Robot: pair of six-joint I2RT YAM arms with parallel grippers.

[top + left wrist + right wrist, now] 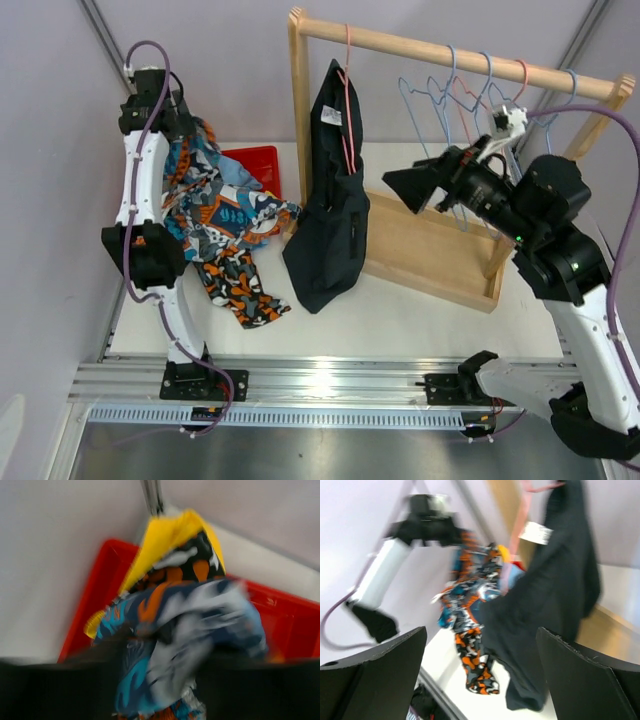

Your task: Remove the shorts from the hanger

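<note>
In the overhead view, the left tool [185, 125] is seen raised at the upper left of the frame, letting go of the patterned shorts [222, 225], which trail down from it to the desk [420, 320], in front of a red bin [262, 160]. The black shorts [330, 220] are hung on a pink hanger [348, 60] at the left end of the wooden rack [450, 55], near the frame's centre, while several empty hangers [460, 95] are left on the rail to the right. The right tool [400, 190] is held in the air to the right of the black shorts, apart from them. In the left wrist view (heavily blurred), patterned fabric is seen between dark fingers along the bottom edge, and yellow shorts [160, 535] are seen behind it over the red bin. In the right wrist view, the fingers [380, 670] are spread wide at the lower corners with nothing between them; the black shorts with their white label [536, 532] fill the right of the frame, and the patterned shorts are seen hanging from the left tool at the upper left.
</note>
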